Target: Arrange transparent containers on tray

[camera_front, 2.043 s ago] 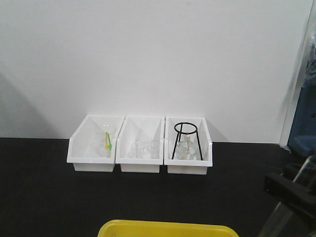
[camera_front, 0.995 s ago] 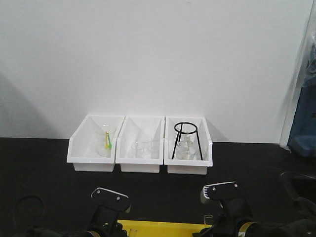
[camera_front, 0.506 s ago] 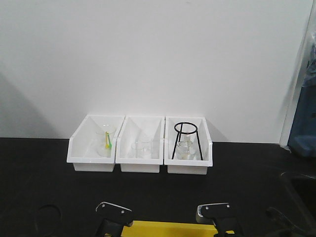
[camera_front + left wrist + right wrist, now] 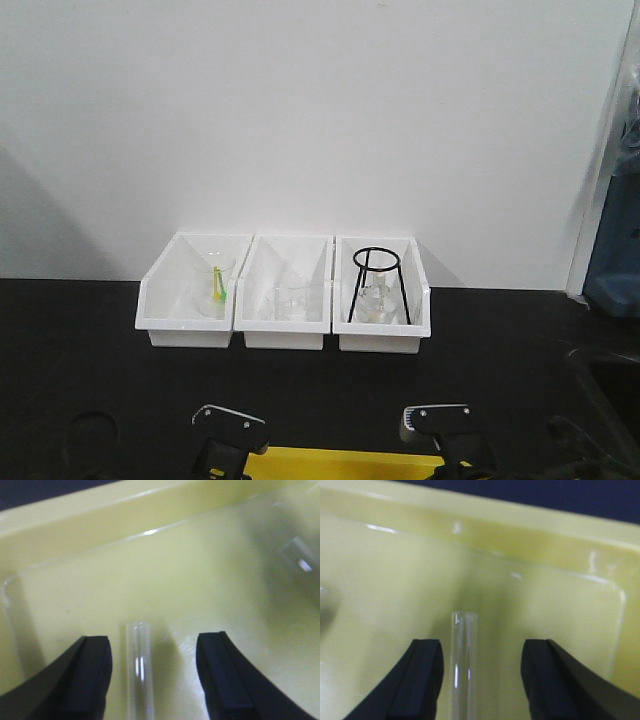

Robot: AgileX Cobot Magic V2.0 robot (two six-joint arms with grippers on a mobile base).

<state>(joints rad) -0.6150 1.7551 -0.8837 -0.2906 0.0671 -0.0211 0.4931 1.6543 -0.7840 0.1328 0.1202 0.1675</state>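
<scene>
Over the yellow tray, the left claw stands wide, its black fingers apart from the slim test tube lying between them on the tray floor. The right claw is likewise spread, a second test tube between its fingers, untouched. Farther back on the black table, three white bins sit side by side against the wall, the rightmost holding a black wire tripod.
</scene>
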